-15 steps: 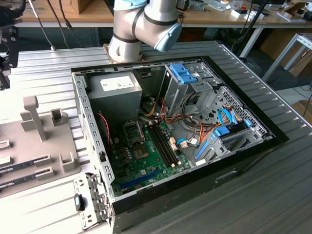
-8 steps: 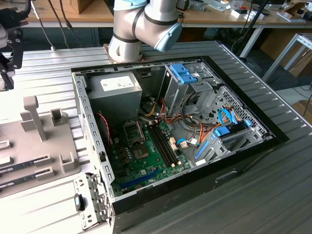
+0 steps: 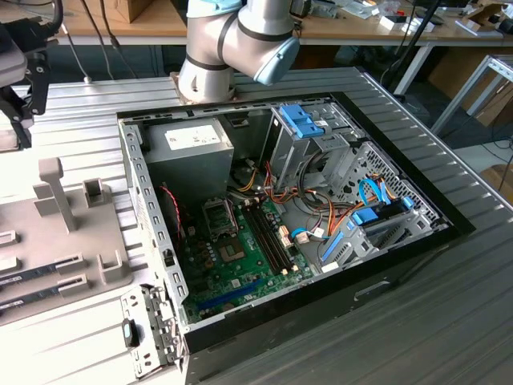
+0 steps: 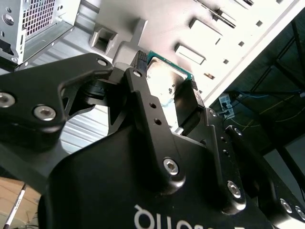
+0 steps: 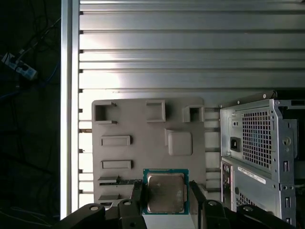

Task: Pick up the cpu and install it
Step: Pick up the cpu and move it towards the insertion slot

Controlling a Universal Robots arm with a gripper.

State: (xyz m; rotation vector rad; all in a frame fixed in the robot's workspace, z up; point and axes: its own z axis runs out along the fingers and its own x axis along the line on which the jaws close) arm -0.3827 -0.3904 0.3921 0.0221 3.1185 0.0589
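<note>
No legible text: cut-off white lettering on the gripper, unreadable label on the power supply

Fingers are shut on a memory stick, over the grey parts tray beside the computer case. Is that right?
Not quite: the fingers are shut on the cpu, a square chip with a silver top and green rim, not a memory stick. Both wrist views show it. It is over the grey parts tray beside the computer case.

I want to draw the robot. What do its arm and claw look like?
The arm is a fat silver-grey tube with a light blue round cap. Its claw is black, with angular links, shiny silver screws and white lettering.
</note>
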